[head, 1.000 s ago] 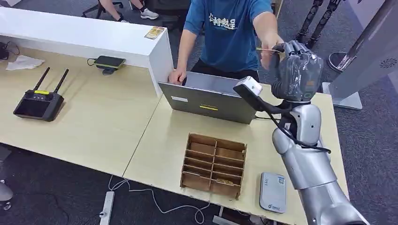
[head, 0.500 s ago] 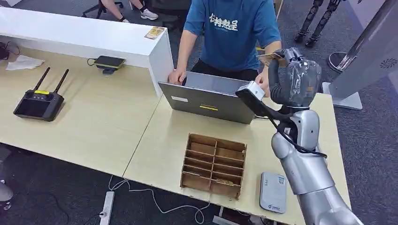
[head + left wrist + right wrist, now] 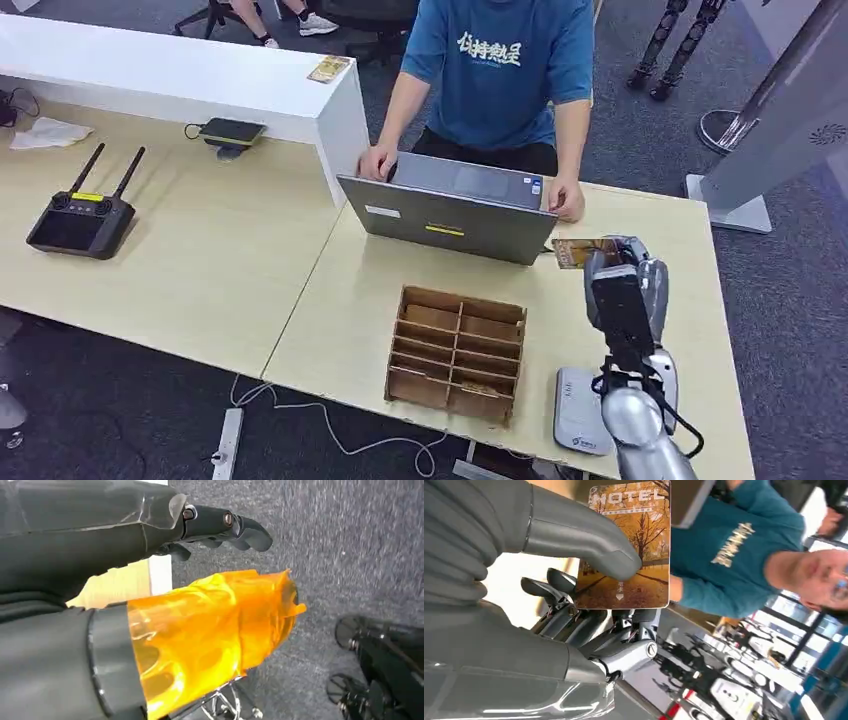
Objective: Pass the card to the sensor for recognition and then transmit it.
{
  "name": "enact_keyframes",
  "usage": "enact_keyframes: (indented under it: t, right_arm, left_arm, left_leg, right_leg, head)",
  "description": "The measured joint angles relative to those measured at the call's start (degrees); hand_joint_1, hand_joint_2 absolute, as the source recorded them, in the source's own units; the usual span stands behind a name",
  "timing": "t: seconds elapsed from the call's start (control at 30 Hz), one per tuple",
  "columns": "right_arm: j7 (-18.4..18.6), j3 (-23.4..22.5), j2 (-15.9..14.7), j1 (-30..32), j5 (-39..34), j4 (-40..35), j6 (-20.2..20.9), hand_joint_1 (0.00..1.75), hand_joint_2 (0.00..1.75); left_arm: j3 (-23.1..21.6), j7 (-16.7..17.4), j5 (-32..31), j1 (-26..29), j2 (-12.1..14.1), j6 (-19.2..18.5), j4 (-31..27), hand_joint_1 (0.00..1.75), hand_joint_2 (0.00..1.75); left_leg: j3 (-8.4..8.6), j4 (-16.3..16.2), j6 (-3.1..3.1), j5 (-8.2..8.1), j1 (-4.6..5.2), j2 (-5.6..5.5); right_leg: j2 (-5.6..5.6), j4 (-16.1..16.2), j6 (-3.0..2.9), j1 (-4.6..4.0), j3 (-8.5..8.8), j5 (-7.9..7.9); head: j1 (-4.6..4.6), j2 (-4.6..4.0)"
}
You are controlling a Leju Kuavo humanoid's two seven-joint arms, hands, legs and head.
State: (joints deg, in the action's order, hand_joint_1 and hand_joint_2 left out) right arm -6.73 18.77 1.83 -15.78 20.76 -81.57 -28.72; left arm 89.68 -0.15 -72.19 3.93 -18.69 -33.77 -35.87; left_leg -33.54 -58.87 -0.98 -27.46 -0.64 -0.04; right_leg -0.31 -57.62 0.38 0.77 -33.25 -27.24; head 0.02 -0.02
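Thumb (image 3: 589, 545) of the right hand (image 3: 622, 290), thick and grey, presses the orange autumn-print hotel card (image 3: 631, 545) against the dark fingers (image 3: 574, 625) beneath it; card pinched, flat, printed face toward the wrist camera.

Card position: in the head view the card (image 3: 575, 252) projects from the raised hand over the pale wooden table (image 3: 200, 260), just beside the lid of the open grey laptop (image 3: 450, 215) and well apart from the sensor.

Sensor: small grey flat card reader (image 3: 580, 408), lying at the near table edge, beside the brown compartmented cardboard tray (image 3: 455, 350); part of it is covered by the silver forearm.

Left hand (image 3: 150, 580): hangs over grey carpet, dark fingers (image 3: 225, 527) extended and apart from the orange-wrapped thumb, nothing in them.

Person in a teal shirt (image 3: 495, 70): stands behind the laptop, both hands at its sides.

Task status, as judged: card secured in hand; presentation to the reader not shown as done, the card being away from it; hand-over to the person likewise outstanding.
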Motion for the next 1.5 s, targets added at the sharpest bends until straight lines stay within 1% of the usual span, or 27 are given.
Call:
enact_keyframes:
  t: [0.17, 0.23, 0.4, 0.6, 0.77, 1.03, 1.3, 1.5]
  right_arm:
    - [0.1, -1.2, -1.1, 4.9, -0.4, -2.2, 0.0, 1.75, 1.75]
    - [0.9, -1.9, -1.5, 6.3, -0.3, -2.7, 0.1, 1.75, 1.75]
    - [1.7, -4.8, -2.5, 10.1, -0.5, -2.8, 0.1, 1.75, 1.75]
    - [2.7, -7.6, -2.7, 15.1, 0.7, -3.7, 0.9, 1.75, 1.75]
    - [4.3, -8.7, -2.9, 17.8, 2.1, -3.7, 1.3, 1.75, 1.75]
    - [6.4, -9.2, -3.4, 21.0, 4.9, -4.1, 1.3, 1.75, 1.75]
    - [7.9, -9.2, -3.9, 24.0, 6.3, -6.0, 1.2, 1.75, 1.75]
    - [9.9, -9.2, -4.5, 26.2, 9.6, -8.0, -0.7, 1.75, 1.75]
  left_arm:
    - [0.0, 0.1, 0.7, 0.0, -0.5, 0.2, -0.9, 0.00, 0.00]
    - [0.0, 0.1, 0.7, 0.0, -0.5, 0.3, -0.9, 0.00, 0.00]
    - [0.0, 0.2, 1.1, 0.0, -0.6, 0.7, -1.1, 0.00, 0.00]
    - [0.0, 0.2, 1.8, 0.1, -0.6, 1.1, -1.2, 0.00, 0.00]
    - [0.0, 0.5, 2.2, 0.1, -0.6, 1.3, -1.2, 0.00, 0.00]
    - [0.0, 0.7, 2.9, 0.1, -0.6, 1.4, -1.2, 0.00, 0.00]
    - [0.0, 0.7, 3.7, 0.1, -0.6, 1.7, -1.2, 0.00, 0.00]
    - [0.0, 0.7, 4.2, 0.1, -0.6, 2.0, -1.2, 0.00, 0.00]
  left_leg:
    - [0.00, 0.0, -0.02, -0.01, -0.02, 0.01]
    - [0.00, 0.0, -0.02, -0.01, -0.02, 0.01]
    - [-0.01, 0.0, -0.01, -0.02, 0.00, 0.00]
    - [-0.01, 0.0, 0.04, -0.05, 0.00, 0.00]
    - [-0.01, 0.0, 0.04, -0.06, 0.00, 0.01]
    - [-0.01, 0.0, 0.04, -0.05, 0.00, 0.01]
    - [-0.02, 0.0, 0.04, -0.06, 0.00, 0.01]
    - [-0.03, 0.0, 0.04, -0.06, 0.00, 0.01]
  right_leg:
    - [0.01, 0.0, 0.02, -0.01, -0.01, -0.02]
    - [0.00, 0.0, 0.02, -0.01, 0.00, -0.02]
    - [0.00, 0.0, 0.02, 0.00, 0.03, -0.02]
    - [0.00, 0.0, 0.05, 0.00, 0.02, -0.04]
    - [0.00, 0.0, 0.05, 0.00, 0.02, -0.04]
    - [0.00, 0.0, 0.05, 0.00, 0.03, -0.04]
    - [0.00, 0.0, 0.06, 0.00, 0.03, -0.04]
    - [0.00, 0.0, 0.06, 0.00, 0.03, -0.04]
  head:
    - [-0.02, 0.00]
    - [-0.02, 0.00]
    - [0.00, 0.00]
    - [0.00, 0.00]
    - [0.00, 0.00]
    - [0.00, 0.00]
    - [0.00, 0.00]
    - [0.00, 0.00]
